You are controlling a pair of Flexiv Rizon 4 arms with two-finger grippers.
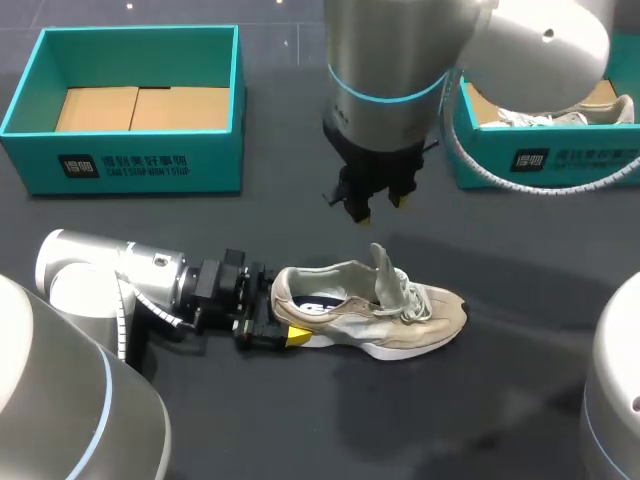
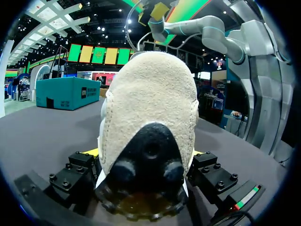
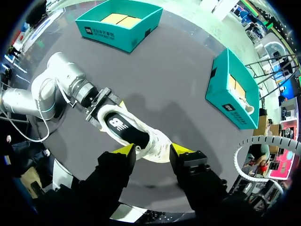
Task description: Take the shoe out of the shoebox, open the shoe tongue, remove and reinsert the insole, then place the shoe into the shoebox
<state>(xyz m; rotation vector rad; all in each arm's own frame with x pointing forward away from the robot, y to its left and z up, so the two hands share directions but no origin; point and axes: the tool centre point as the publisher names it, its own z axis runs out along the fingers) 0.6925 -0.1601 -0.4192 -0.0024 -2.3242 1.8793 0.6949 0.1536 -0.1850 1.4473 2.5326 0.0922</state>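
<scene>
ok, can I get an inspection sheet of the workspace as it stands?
Surface: dark table, no spills seen.
Job's things: shoe on its sole mid-table, tongue pulled up, dark insole inside; empty shoebox; second shoebox holds another shoe.
Clutter: nothing seen.
Grippers: left gripper shut on the shoe's heel; right gripper open, hovering above the shoe.
Cables: white coiled conduit loops in front of the second shoebox; no snag seen.
Surroundings: nothing seen reaching over the table.
</scene>
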